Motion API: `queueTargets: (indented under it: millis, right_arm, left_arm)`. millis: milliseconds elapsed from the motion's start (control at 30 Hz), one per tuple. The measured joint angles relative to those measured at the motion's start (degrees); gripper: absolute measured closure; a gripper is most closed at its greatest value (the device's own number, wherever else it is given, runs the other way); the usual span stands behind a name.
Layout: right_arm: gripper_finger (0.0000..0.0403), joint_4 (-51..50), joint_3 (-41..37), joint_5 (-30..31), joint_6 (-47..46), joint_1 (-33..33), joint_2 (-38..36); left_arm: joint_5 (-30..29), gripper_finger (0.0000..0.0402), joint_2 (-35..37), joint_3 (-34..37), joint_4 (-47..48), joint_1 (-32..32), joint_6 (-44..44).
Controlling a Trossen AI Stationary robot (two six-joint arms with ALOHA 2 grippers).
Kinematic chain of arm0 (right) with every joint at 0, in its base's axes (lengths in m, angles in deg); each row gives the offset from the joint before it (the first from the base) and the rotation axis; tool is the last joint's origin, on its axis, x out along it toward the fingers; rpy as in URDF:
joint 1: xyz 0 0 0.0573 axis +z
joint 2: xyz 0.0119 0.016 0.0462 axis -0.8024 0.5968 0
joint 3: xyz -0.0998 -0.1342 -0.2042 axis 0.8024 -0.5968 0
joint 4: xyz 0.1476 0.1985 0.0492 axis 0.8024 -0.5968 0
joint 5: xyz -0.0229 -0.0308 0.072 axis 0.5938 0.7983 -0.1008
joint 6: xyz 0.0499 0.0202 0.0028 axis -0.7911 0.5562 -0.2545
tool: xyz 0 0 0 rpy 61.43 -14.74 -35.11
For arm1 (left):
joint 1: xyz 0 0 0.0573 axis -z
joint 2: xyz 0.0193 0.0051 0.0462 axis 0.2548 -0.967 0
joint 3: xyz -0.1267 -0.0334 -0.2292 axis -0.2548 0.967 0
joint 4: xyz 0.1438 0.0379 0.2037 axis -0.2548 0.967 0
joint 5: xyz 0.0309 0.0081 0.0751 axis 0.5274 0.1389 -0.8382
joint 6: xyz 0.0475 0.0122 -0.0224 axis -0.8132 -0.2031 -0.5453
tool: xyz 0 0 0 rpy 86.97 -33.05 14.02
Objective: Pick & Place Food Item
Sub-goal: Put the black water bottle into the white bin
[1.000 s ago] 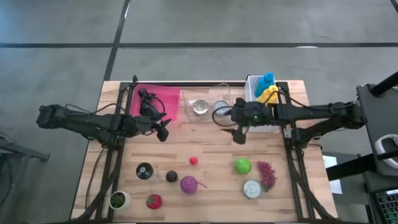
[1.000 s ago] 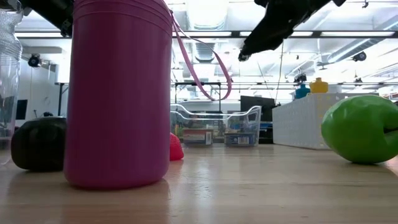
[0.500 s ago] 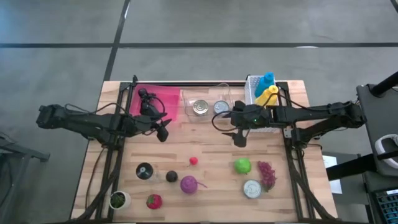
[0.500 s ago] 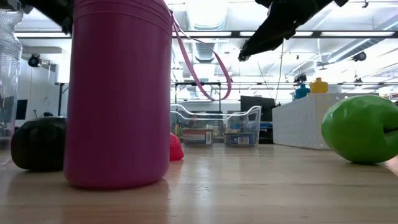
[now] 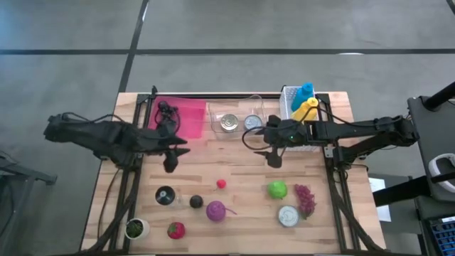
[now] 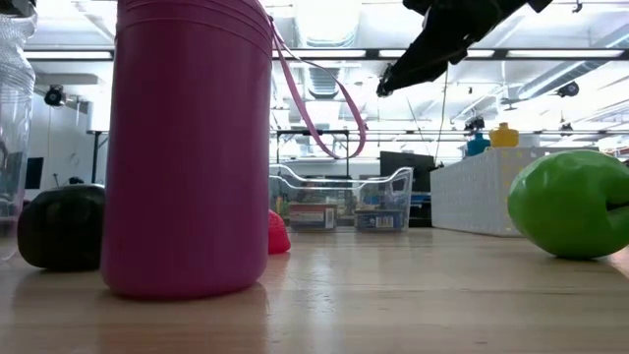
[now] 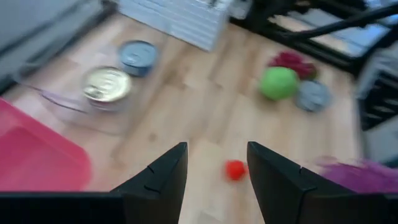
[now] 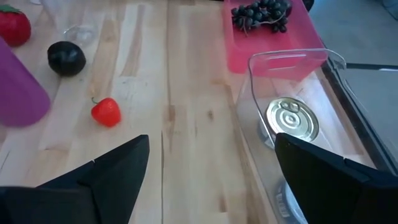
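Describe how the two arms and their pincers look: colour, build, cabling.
Both arms are black, slim and jointed, with loose black cables along them. The left pincer has two flat, dark, wedge-shaped fingers. The right pincer has the same matte black blades, and a small green light glows on the right arm near its wrist.

The high view looks straight down on the whole table (image 5: 234, 171). The low view sits at tabletop level, close behind a pink bottle (image 6: 187, 147). Both wrist views look ahead past their fingers, sharing the red berry (image 7: 235, 169) beyond them.

No legible text or labels anywhere
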Motion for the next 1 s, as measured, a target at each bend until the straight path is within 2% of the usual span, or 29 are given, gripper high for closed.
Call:
queueTargets:
  millis: [300, 533, 667, 833, 1000]
  right_arm:
    - [0.0072, -0.27, -0.55, 0.01, -0.01, 0.0, 0.0]
    - [0.0069, 0.03, -0.58, 0.01, -0.32, 0.0, 0.0]
    - [0.0061, 0.04, -0.6, 0.01, -0.49, 0.0, 0.0]
    - [0.0052, 0.12, -0.69, 0.01, -1.09, 0.0, 0.0]
    - [0.0049, 0.1, -0.77, 0.01, -1.01, 0.0, 0.0]
  left_arm:
    - [-0.78, 0.0229, -3.65, -9.58, 8.38, 15.04, 12.74]
    - [-0.88, 0.0231, -14.27, -21.3, 20.14, 21.0, 15.93]
    - [-0.09, 0.0229, -21.56, -29.48, 29.55, 22.66, 21.56]
    - [6.46, 0.0227, -28.51, -36.6, 39.6, 23.45, 30.79]
    - [15.0, 0.0231, -31.05, -37.54, 42.24, 23.44, 40.74]
